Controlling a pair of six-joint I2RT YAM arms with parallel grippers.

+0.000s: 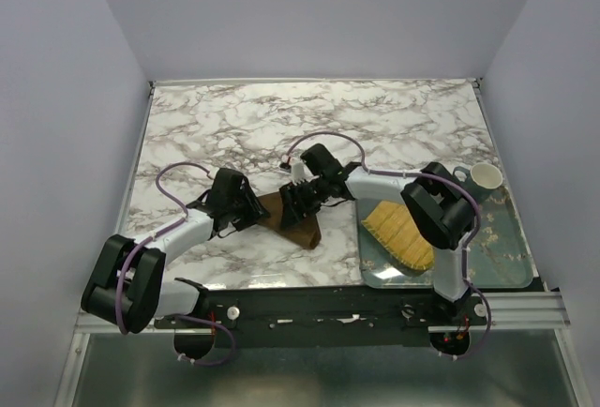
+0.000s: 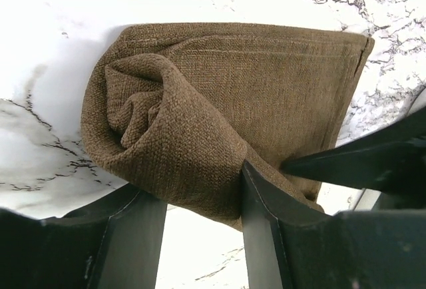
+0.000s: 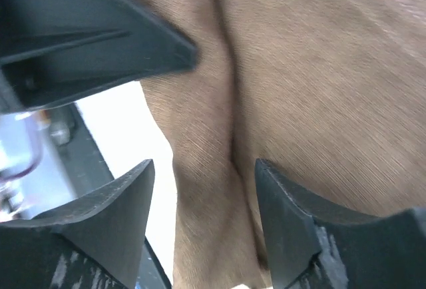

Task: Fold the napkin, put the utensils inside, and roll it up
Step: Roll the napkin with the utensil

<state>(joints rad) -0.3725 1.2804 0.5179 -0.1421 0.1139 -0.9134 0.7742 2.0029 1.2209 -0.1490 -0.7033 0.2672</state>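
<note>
Left hand (image 2: 196, 186) around rolled napkin (image 2: 266, 82)

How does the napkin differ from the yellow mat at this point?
Colour: the napkin is dark brown, the mat yellow. Place: the napkin lies on the marble table; the mat sits in the tray. State: the napkin is partly rolled, with the left gripper and right gripper at it; no gripper is at the mat. Both lie toward the table's near edge.
</note>
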